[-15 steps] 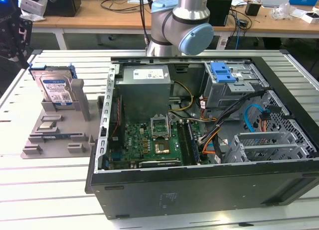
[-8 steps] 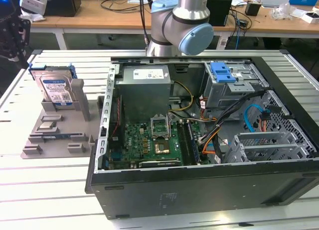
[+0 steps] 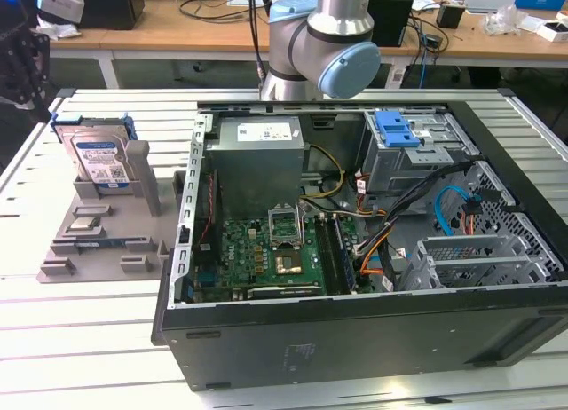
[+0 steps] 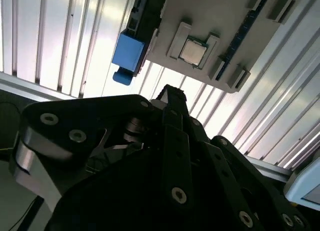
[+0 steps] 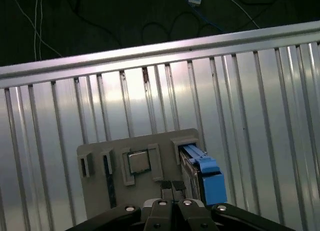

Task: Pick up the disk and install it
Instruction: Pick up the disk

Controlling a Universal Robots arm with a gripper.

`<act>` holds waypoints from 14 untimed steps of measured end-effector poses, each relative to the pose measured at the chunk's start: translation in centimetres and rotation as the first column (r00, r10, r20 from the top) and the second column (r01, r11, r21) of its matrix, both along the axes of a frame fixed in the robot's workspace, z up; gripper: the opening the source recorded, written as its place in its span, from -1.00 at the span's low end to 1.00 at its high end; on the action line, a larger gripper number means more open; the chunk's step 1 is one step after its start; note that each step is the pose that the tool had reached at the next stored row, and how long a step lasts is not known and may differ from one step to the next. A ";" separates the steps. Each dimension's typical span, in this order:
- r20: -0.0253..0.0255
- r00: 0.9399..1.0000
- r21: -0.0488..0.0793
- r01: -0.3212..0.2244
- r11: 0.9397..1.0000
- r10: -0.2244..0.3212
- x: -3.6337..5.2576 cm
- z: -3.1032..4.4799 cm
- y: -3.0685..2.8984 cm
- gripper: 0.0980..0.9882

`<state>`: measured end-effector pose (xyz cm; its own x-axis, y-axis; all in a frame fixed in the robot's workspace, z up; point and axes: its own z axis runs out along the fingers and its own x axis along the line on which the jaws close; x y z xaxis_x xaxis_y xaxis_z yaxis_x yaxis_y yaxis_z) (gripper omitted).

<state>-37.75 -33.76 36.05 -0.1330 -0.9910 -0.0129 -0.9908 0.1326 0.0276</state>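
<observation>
Ribbed aluminium table (image 5: 240, 101) underlies the scene. Gripper (image 5: 172, 187): jaws appear pressed together with nothing between them, hovering above a grey fixture (image 5: 95, 201). Near the jaws, a processor chip (image 5: 139, 162) sits in a recess of the fixture. Just to the other side of the jaws, the disk (image 3: 99, 157) stands on edge in the fixture's slot, framed by its blue bracket (image 5: 210, 183). Well apart from the jaws rests an open computer case (image 3: 355, 339).
</observation>
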 end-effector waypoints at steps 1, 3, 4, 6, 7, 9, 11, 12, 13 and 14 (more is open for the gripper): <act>0.000 1.000 0.000 -0.017 1.000 0.017 0.00 0.00 0.00 -0.99; 0.000 1.000 0.000 -0.017 1.000 0.017 0.00 0.00 0.01 -0.99; 0.000 1.000 0.000 -0.017 1.000 0.017 0.00 0.00 0.01 -0.99; 0.000 1.000 0.000 -0.017 1.000 0.017 0.00 0.00 0.01 -0.99; 0.000 1.000 0.000 -0.017 1.000 0.017 0.00 0.00 0.01 -0.99; 0.000 1.000 0.000 -0.017 1.000 0.017 0.00 0.00 0.02 -0.84; 0.000 1.000 0.000 -0.017 1.000 0.017 0.00 0.00 0.02 -0.70; 0.000 1.000 0.000 -0.017 1.000 0.017 0.00 0.00 0.03 -0.56; 0.000 1.000 0.000 -0.017 1.000 0.017 0.00 0.00 0.03 -0.15; 0.000 1.000 0.000 -0.017 1.000 0.017 0.00 0.00 0.03 -0.15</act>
